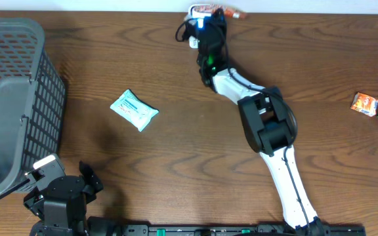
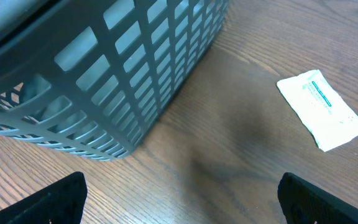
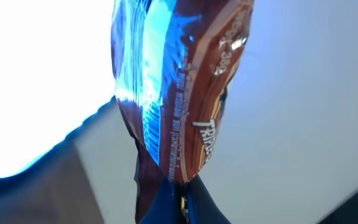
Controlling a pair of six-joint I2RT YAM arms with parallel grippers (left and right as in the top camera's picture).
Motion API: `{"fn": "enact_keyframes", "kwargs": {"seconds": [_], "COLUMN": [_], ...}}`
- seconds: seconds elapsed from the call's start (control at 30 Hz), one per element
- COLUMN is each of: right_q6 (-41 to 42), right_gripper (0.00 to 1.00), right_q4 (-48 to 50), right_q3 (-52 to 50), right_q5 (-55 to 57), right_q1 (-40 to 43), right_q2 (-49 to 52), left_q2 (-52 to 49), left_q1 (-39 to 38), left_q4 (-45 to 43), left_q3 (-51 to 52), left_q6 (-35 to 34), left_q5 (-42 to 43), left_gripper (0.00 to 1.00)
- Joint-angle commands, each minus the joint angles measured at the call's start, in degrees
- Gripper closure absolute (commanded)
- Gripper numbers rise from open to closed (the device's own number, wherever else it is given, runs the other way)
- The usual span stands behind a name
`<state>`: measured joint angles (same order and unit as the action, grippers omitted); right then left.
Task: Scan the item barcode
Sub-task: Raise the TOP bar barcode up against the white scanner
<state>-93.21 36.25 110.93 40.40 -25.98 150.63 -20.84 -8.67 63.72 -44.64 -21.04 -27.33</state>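
The table point(image 1: 143, 59) is dark wood with plain grain, smooth, with a dull sheen; the basket point(image 1: 44, 78) is grey plastic lattice, matt; the packet point(image 2: 324, 109) is white plastic film, faintly crinkled and softly shiny; the wrapper point(image 3: 191, 81) is brown film, glossy and creased, catching blue light; the arm point(image 1: 286, 177) has smooth, glossy white shells and matt black joints.

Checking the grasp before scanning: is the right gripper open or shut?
Shut: the right gripper pinches the lower edge of the brown packet, which rises from its tips.
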Motion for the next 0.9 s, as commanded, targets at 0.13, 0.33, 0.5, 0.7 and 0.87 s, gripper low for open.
{"fn": "enact_keyframes", "kwargs": {"seconds": [0.13, 0.33, 0.5, 0.7, 0.87], "right_q6": [-5.3, -6.5, -5.1, -4.2, -5.9], "right_gripper": [0.99, 0.99, 0.99, 0.99, 0.99], "right_q4": [0.3, -1.9, -10.1, -13.7, -12.5], "right_q3": [0.7, 0.7, 0.7, 0.7, 0.7], "right_q5": [3.5, 4.4, 5.0, 5.0, 4.7], "right_q1": [-0.5, -0.7, -0.7, -1.1, -1.1], "right_q2": [-0.5, -0.5, -0.5, -0.5, -0.6], "left_q2": [0.0, 0.0, 0.0, 0.0, 0.0], "left_q1": [0.3, 0.3, 0.3, 0.3, 0.3], "left_q4": [0.1, 0.1, 0.1, 0.1, 0.1], "left_q3": [-0.1, -0.1, -0.1, -0.1, -0.1], "left_q6": [-0.3, -0.3, -0.3, -0.3, -0.3], "left_q5": [-0.3, -0.3, -0.3, -0.3, -0.3], "left_gripper": [0.02, 0.02, 0.02, 0.02, 0.02]}}
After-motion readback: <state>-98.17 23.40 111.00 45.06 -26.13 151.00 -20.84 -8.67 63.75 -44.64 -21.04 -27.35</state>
